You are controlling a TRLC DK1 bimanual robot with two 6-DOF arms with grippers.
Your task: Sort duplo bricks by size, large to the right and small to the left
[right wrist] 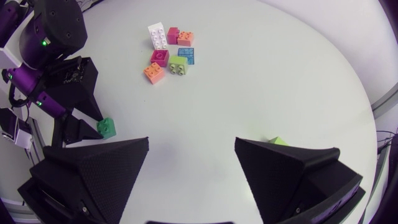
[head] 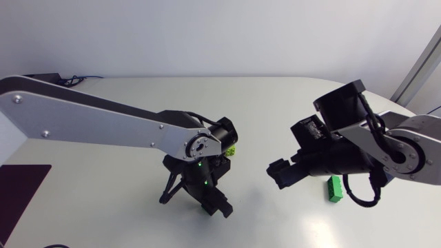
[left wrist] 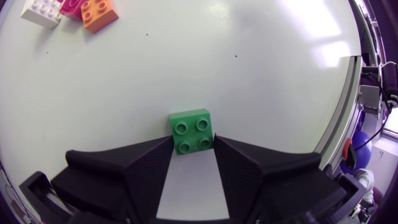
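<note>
Since the small green brick (left wrist: 193, 130) has only four studs, it belongs on the left side, and the left end effector (left wrist: 193, 145) is the one handling it. Its two wedge fingers press the brick's near half from both sides while the brick sits flat on the tabletop (left wrist: 261, 68). The hold looks shallow, at the tips only, so I judge it could twist loose if lifted fast. Well ahead lies the unsorted cluster (right wrist: 169, 55) of white, pink, orange, blue and lime bricks, huddled and touching one another. The right end effector (right wrist: 193, 163) hangs over bare tabletop with its fingers spread wide and nothing between them, and is on the move. A long green brick (head: 335, 188) lies beneath the right arm, on the large-brick side.
</note>
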